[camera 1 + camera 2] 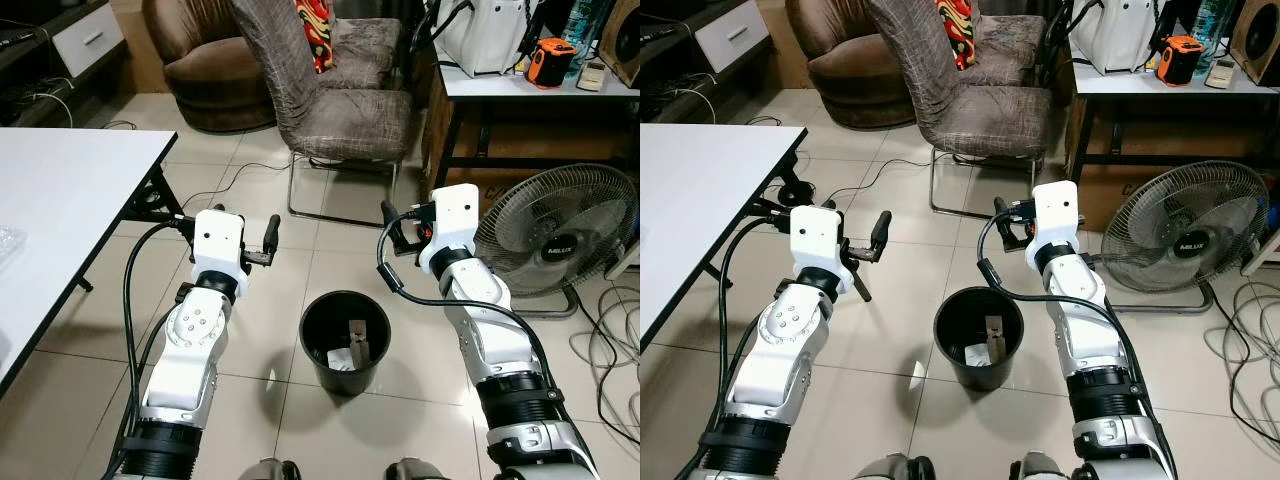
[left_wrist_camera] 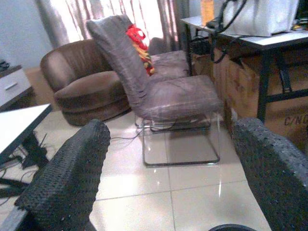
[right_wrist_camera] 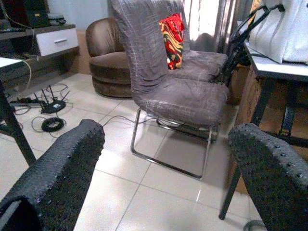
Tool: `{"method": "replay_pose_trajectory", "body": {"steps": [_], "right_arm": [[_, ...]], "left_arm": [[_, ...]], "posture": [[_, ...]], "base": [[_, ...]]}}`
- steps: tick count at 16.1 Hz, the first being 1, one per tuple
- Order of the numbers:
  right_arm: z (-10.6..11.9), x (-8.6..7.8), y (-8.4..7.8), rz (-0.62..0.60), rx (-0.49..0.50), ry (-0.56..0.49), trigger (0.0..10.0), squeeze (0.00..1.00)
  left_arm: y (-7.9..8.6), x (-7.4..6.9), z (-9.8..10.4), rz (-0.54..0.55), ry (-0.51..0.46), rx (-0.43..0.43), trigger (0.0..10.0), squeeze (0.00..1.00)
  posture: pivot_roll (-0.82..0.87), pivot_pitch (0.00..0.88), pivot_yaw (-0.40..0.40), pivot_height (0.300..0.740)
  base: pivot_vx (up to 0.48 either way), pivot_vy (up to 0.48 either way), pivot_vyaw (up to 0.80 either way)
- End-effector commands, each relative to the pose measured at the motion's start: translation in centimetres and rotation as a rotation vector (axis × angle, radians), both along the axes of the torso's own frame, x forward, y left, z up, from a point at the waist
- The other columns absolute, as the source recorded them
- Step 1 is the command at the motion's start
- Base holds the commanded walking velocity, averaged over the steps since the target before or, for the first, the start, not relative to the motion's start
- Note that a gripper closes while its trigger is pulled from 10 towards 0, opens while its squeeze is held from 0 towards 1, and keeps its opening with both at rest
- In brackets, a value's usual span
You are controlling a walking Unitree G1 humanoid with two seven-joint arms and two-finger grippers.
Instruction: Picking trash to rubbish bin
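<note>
— On the tiled floor [image 1: 90, 340], between the two arms, what stands there?
— A black rubbish bin [image 1: 345, 342], upright, with pale scraps of trash [image 1: 352, 348] lying in its bottom.
— And the left tool [image 1: 268, 247]?
— Raised above the floor on the bin's left, fingers [image 2: 67, 178] spread apart with nothing between them, facing a grey covered chair [image 1: 325, 95].
— The right tool [image 1: 392, 228]?
— Raised on the bin's right, also spread apart and empty, facing the same chair.
— What lies beyond?
— A red patterned cushion [image 1: 314, 30] on the chair, a brown armchair [image 1: 200, 60] behind it. A white worktop [image 1: 60, 210] stands on the robot's left; a floor fan [image 1: 555, 232] stands on its right, in front of another worktop [image 1: 530, 85] carrying a white bag [image 1: 490, 35] and an orange device [image 1: 551, 60].
</note>
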State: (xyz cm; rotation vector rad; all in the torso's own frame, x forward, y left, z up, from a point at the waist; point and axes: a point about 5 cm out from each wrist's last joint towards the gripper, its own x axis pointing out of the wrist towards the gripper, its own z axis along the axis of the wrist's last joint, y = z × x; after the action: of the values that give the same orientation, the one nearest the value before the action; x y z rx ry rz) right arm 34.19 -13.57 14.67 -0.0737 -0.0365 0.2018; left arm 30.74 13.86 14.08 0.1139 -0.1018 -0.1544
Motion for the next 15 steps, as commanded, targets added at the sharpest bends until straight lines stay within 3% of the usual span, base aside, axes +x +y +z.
{"method": "replay_pose_trajectory", "body": {"steps": [1,15], "right_arm": [[0.91,0.09,0.68,0.018,0.01,-0.024,10.0,0.0],[0.67,-0.26,0.9,0.038,-0.002,0.002,10.0,0.0]], "left_arm": [[0.41,-0.2,-0.28,0.016,0.018,0.008,10.0,0.0],[0.36,-0.49,-0.41,0.083,0.033,0.004,10.0,0.0]], "posture": [[-0.15,0.091,0.1,0.74],[-0.15,0.126,0.091,0.74]], "base": [[0.0,0.0,0.8],[0.0,0.0,0.8]]}}
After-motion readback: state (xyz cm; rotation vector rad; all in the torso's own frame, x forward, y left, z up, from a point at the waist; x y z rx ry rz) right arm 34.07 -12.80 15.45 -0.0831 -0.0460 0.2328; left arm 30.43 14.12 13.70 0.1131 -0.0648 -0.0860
